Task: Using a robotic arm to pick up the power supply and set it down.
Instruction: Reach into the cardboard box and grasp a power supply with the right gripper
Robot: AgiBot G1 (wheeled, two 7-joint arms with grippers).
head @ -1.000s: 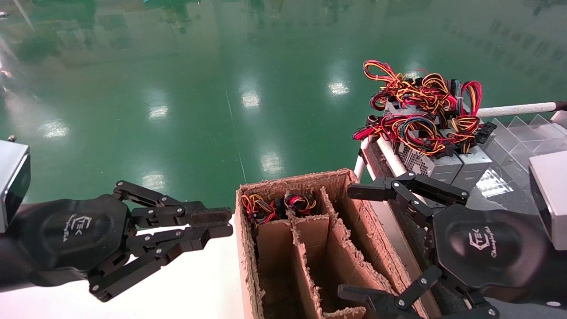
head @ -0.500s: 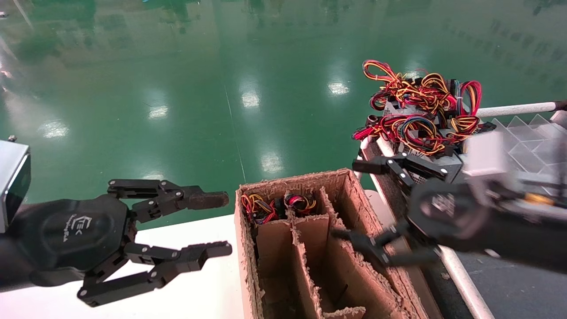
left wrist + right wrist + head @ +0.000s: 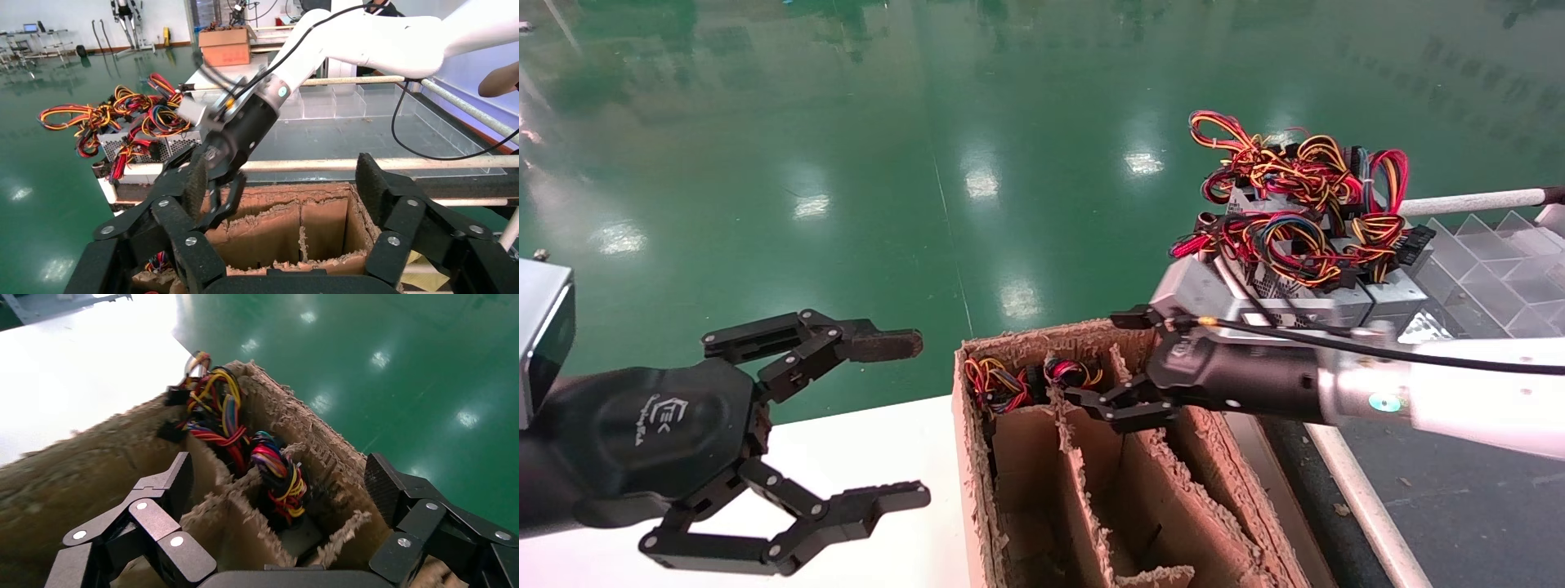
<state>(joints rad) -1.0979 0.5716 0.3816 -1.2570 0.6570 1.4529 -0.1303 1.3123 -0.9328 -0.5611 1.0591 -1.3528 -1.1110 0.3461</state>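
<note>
Grey metal power supply point(image 3: 298, 536) under red-yellow-black wires in box slot; right end effector point(image 3: 1128, 363) spread.

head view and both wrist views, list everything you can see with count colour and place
worn brown cardboard box with dividers: one, centre, on the white table.
white table: one, under the box.
wire bundles of red, yellow and black: two, in the box's far compartments.
grey metal power supply units with coloured wire bundles: several, count unclear, piled on the rack at right.
clear plastic divider tray: one, far right.
green glossy floor: beyond the table.
left gripper: black, open, over the table left of the box.
right gripper: black, open, over the box's far end.
</note>
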